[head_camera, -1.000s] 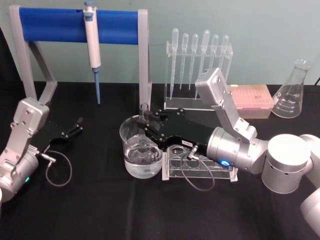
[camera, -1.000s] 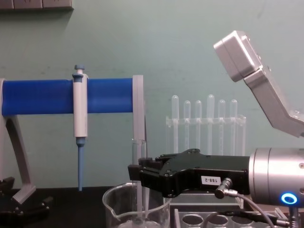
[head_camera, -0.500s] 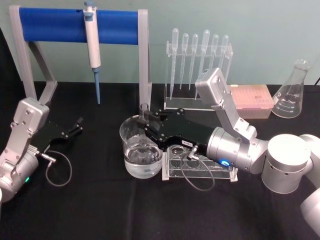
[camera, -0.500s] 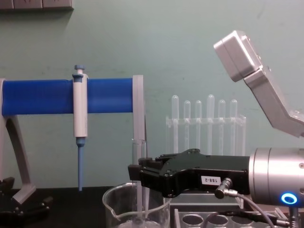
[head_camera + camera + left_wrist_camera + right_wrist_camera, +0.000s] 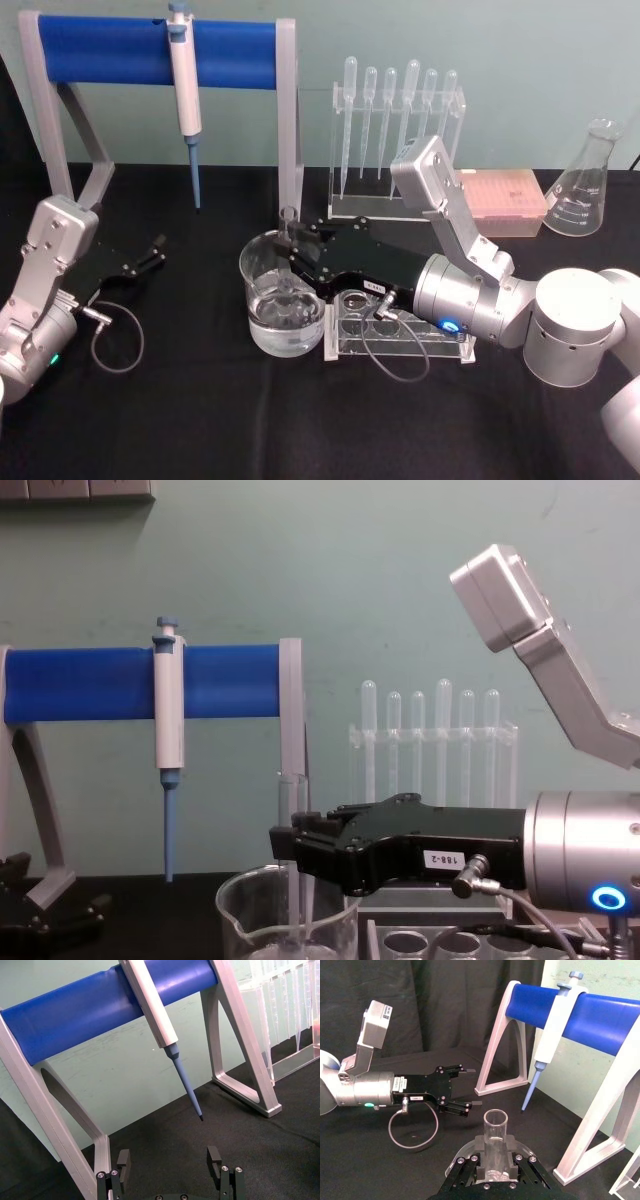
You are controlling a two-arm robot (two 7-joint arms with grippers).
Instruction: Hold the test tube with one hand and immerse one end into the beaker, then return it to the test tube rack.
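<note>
Clamped on the test tube [image 5: 289, 222], the right gripper [image 5: 296, 260] reaches in from the right in the head view and holds the glass upright over the beaker [image 5: 247, 272]. The tube's lower end sits down in the clear liquid. The test tube rack [image 5: 425, 348] lies just beside the beaker, under the right wrist. The left gripper [image 5: 152, 252] is parked well off to the left, over the black cloth.

From the left wrist view, the left gripper [image 5: 169, 1161] has its fingers spread with nothing between them, facing the pipettor [image 5: 150, 1007] on its blue stand [image 5: 70, 1015].

From the right wrist view, the right gripper [image 5: 495, 1170] has the test tube [image 5: 495, 1132] pinched below the open rim, and the beaker [image 5: 465, 1149] curves beneath.

Seen from the chest view, the right gripper [image 5: 292, 842] grips the test tube [image 5: 290, 798] about mid-length, vertical, and its lower part drops inside the beaker [image 5: 232, 905].

The dip looks done or close to it, so the return to the rack comes next. To do it well, I would lift straight up until the round bottom clears the beaker's rim, and only then move sideways. Keep the tube plumb, centre it over a rack hole, and lower slowly. Release once the rack carries it, since glass striking glass is the main risk.
</note>
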